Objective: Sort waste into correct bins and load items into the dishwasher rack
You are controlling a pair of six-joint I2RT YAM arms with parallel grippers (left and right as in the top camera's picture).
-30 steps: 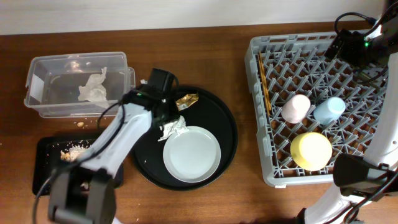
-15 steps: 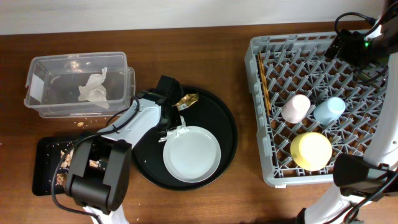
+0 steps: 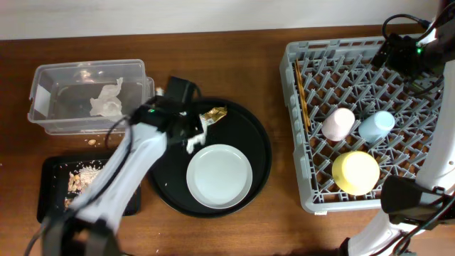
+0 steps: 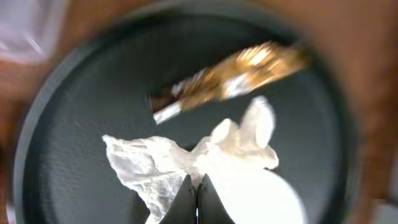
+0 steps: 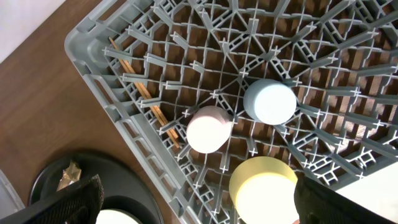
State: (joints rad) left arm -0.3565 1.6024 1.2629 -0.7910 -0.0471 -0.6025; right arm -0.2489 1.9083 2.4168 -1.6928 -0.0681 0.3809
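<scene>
Left gripper point(image 4: 198, 198) pinches the tissue point(image 4: 163, 167); wrapper point(image 4: 230, 78) beyond its fingertips and seemingly the plate point(image 3: 219, 176) are left; right gripper point(image 5: 196, 186) spread above 2 racked cups point(image 5: 209, 129).

two cups point(image 3: 338, 122) point(image 3: 376, 126), one bowl point(image 3: 355, 172), one plate point(image 3: 219, 176), two tissues point(image 3: 106, 99) point(image 4: 186, 158), one wrapper point(image 3: 213, 114), perhaps two chopsticks point(image 3: 301, 92), one rack point(image 3: 370, 41)
</scene>
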